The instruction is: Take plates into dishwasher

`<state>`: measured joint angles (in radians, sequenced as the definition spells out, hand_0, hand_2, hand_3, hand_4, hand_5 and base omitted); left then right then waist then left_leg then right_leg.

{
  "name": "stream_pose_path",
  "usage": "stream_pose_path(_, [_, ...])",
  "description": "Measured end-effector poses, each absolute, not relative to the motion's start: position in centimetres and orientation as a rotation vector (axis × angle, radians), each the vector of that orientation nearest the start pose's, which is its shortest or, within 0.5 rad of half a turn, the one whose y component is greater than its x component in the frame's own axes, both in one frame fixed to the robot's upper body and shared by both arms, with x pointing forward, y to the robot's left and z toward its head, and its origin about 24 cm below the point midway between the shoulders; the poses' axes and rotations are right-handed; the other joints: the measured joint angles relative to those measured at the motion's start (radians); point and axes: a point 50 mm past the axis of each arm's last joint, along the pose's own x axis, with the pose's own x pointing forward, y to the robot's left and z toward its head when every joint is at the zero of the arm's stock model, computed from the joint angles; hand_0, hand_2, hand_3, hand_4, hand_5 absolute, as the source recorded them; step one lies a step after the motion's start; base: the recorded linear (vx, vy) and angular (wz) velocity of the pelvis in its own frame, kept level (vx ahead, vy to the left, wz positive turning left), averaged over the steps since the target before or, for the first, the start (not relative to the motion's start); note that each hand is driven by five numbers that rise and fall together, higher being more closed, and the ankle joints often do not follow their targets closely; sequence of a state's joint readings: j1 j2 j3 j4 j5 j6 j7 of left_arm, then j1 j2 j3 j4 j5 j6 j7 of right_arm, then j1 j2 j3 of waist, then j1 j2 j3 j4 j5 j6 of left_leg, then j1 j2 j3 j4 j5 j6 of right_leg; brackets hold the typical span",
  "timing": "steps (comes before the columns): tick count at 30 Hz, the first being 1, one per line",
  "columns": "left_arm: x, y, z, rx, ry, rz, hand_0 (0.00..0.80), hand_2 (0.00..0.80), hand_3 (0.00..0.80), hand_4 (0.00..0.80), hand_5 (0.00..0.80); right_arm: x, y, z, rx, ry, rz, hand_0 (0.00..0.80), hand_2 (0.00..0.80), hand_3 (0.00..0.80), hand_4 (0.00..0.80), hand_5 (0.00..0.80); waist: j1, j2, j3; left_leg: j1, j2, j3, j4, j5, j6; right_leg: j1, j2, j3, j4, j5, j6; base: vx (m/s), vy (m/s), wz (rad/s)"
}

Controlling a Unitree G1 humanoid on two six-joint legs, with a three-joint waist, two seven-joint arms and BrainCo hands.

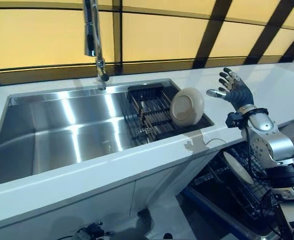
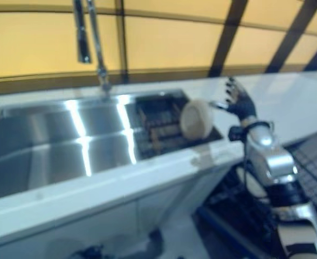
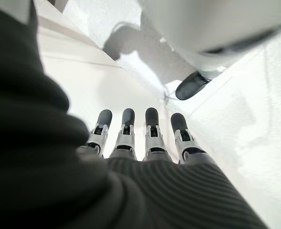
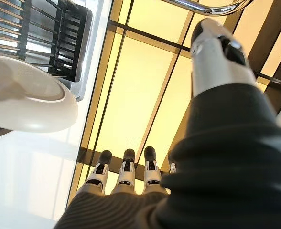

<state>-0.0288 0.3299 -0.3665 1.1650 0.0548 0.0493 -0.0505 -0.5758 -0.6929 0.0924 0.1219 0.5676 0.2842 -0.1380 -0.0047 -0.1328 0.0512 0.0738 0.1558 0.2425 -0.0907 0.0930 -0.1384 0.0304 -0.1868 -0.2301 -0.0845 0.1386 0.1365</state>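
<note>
A cream plate [image 1: 187, 106] stands on edge in the black dish rack [image 1: 149, 112] at the right end of the steel sink [image 1: 62, 130]. My right hand [image 1: 232, 89] is raised over the white counter just right of that plate, a short gap away, open with fingers spread and nothing in it. Its wrist view shows the plate [image 4: 26, 100] beside the straight fingers [image 4: 126, 171], apart from them. Another pale plate [image 1: 237, 167] stands in the open dishwasher's lower rack [image 1: 239, 197]. My left hand [image 3: 140, 138] shows at the bottom edge of the head view, low down, open and empty.
A tall chrome faucet [image 1: 94, 40] rises behind the sink's middle. The white counter [image 1: 267, 85] runs right of the sink, with yellow panels behind it. The dishwasher's pulled-out rack fills the floor space at lower right, below the counter edge.
</note>
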Motion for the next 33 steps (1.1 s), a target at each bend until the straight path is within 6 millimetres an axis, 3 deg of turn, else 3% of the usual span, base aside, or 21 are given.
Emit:
stream_pose_path(9, [10.0,26.2,-15.0,0.568,1.256,-0.165,0.000,0.000,0.000,0.000,0.000,35.5,-24.7,20.4,-0.074,-0.128,-0.160,0.000,0.000,0.000,0.000,0.000,0.022,-0.024,0.016,-0.001,-0.014,-0.023,0.000,-0.002,0.004,0.014,-0.016,-0.023,0.004,-0.005,0.006,0.018,0.034,0.09])
stream_pose_path(17, [10.2,26.1,-15.0,0.548,1.254,-0.175,0.000,0.000,0.000,0.000,0.000,36.5,-25.8,20.7,-0.017,-0.096,-0.244,0.000,0.000,0.000,0.000,0.000,0.024,-0.015,0.037,0.001,-0.023,-0.029,0.000,-0.005,0.009,0.018,-0.027,-0.029,0.011,-0.009,0.011,0.002,0.011,0.02])
stream_pose_path(21, [10.2,26.1,-15.0,0.545,1.252,-0.178,0.000,0.000,0.000,0.000,0.000,36.9,-26.9,20.0,0.041,-0.042,-0.297,0.000,0.000,0.000,0.000,0.000,0.032,-0.011,0.042,-0.001,-0.023,-0.033,0.000,-0.005,0.009,0.018,-0.027,-0.032,0.012,-0.009,0.011,0.000,0.000,0.00])
stream_pose_path(29, [10.5,26.3,-14.8,0.528,1.247,-0.165,0.000,0.000,0.000,0.000,0.000,36.3,-31.0,17.9,0.100,0.142,-0.405,0.000,0.000,0.000,0.000,0.000,0.051,-0.012,0.060,-0.001,-0.024,-0.054,0.000,-0.004,0.010,0.034,-0.029,-0.055,0.012,-0.019,0.012,0.009,-0.012,0.08])
stream_pose_path(33, [10.4,26.9,-14.6,0.533,1.251,-0.150,0.000,0.000,0.000,0.000,0.000,36.2,-31.8,17.4,0.111,0.211,-0.394,0.000,0.000,0.000,0.000,0.000,0.051,-0.012,0.061,-0.002,-0.024,-0.056,0.001,-0.006,0.009,0.034,-0.028,-0.057,0.012,-0.021,0.013,0.003,-0.009,0.00])
